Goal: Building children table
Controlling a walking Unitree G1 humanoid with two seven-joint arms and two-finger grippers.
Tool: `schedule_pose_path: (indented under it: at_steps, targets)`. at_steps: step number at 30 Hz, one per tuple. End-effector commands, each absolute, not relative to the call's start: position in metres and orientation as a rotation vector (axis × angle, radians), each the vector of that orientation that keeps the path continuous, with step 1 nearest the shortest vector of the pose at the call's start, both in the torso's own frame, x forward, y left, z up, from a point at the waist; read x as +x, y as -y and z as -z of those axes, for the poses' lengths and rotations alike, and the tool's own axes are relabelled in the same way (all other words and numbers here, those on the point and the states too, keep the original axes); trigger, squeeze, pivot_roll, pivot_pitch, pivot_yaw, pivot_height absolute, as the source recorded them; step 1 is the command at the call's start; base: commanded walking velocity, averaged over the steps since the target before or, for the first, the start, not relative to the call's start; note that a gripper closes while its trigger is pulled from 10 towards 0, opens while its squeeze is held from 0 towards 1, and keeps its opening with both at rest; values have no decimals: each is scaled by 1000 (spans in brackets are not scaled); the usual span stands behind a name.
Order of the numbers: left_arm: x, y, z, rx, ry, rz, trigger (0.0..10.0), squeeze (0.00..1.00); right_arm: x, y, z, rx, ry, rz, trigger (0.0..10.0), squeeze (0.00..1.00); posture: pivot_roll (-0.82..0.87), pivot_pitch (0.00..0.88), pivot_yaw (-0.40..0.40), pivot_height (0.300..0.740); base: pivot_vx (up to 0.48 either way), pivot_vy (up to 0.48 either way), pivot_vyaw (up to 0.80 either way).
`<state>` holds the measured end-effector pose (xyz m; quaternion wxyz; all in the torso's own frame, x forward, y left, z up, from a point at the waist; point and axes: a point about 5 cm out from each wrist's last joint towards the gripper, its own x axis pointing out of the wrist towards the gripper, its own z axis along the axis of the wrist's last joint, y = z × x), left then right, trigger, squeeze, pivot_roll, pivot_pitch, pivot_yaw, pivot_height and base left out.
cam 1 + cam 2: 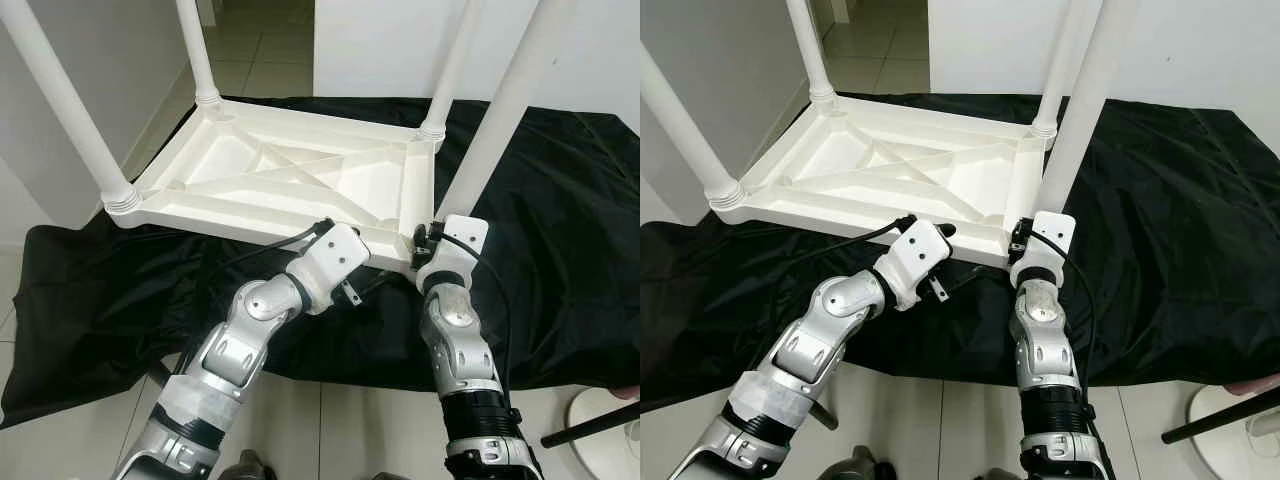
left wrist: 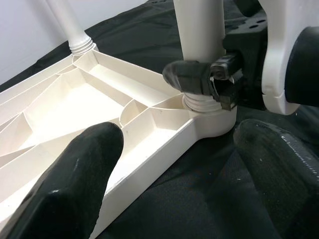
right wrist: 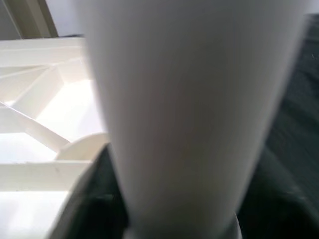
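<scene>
A white plastic children's table (image 1: 290, 175) lies upside down on a black cloth (image 1: 560, 220), with its legs pointing up. My right gripper (image 1: 425, 245) is shut on the near right leg (image 1: 500, 120), just above its threaded base at the table's corner; one of its black fingers (image 2: 192, 77) wraps the leg there. My left gripper (image 2: 177, 142) is open beside it, with its two wide-spread fingers (image 2: 94, 154) straddling the near rim of the tabletop close to that same corner.
Three more legs stand in their sockets: near left (image 1: 65, 110), far left (image 1: 200, 50), far right (image 1: 455, 60). White walls close in on both sides, with tiled floor beyond. A white round base with a black rod (image 1: 600, 440) sits on the floor at the near right.
</scene>
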<state>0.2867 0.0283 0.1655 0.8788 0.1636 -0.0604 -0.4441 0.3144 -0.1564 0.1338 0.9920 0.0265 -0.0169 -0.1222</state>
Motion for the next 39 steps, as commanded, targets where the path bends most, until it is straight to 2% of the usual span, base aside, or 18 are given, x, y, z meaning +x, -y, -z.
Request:
schedule_pose_path:
  at_steps: [1, 5, 9, 10, 11, 12, 14, 19, 23, 31, 36, 37, 38, 39]
  targets:
    - [291, -32, -166, 352, 138, 854, 10000, 0, 309, 160, -131, 55, 25, 258, 10000, 1000, -12, 0, 23, 740, 0, 0, 0]
    - [291, -33, -167, 350, 139, 850, 10000, 0, 307, 160, -134, 77, 51, 216, 10000, 1000, -12, 0, 19, 740, 0, 0, 0]
    - [290, -34, -165, 355, 137, 850, 10000, 0, 304, 165, -131, 24, 70, 84, 10000, 1000, -11, 0, 14, 740, 0, 0, 0]
    - [289, -34, -165, 354, 137, 850, 10000, 0, 303, 166, -129, 4, 74, 34, 10000, 180, -9, 0, 13, 740, 0, 0, 0]
    - [289, -34, -165, 355, 137, 850, 10000, 0, 302, 168, -128, -3, 71, -27, 10000, 0, -8, 0, 12, 740, 0, 0, 0]
    - [289, -34, -165, 355, 137, 850, 10000, 0, 302, 168, -128, -3, 71, -27, 10000, 0, -8, 0, 12, 740, 0, 0, 0]
    - [288, -34, -165, 355, 139, 852, 10000, 0, 301, 174, -125, -26, 55, -162, 10000, 0, -8, 0, 12, 740, 0, 0, 0]
    - [288, -32, -166, 353, 147, 860, 10000, 0, 302, 184, -124, -91, 24, -285, 10000, 0, -17, 0, 20, 740, 0, 0, 0]
    - [289, -27, -169, 351, 160, 875, 10000, 0, 312, 202, -128, -196, -3, -433, 10000, 0, -21, 0, 28, 740, 0, 0, 0]
    - [289, -24, -169, 368, 166, 890, 10000, 0, 329, 207, -130, -282, -30, -504, 10000, 0, -22, 0, 37, 740, 0, 0, 0]
    - [290, -24, -169, 376, 170, 890, 10000, 0, 339, 201, -131, -295, -60, -565, 9922, 0, -10, 0, 29, 740, 0, 0, 0]
    - [290, -24, -169, 378, 172, 888, 10000, 0, 340, 200, -130, -298, -62, -588, 4627, 0, -7, 0, 27, 740, 0, 0, 0]
    - [290, -24, -169, 380, 173, 886, 10000, 0, 342, 199, -130, -299, -66, -600, 0, 0, -3, 0, 21, 740, 0, 0, 0]
    - [290, -25, -169, 381, 173, 884, 10000, 0, 342, 199, -129, -300, -69, -606, 0, 0, -3, 0, 21, 740, 0, 0, 0]
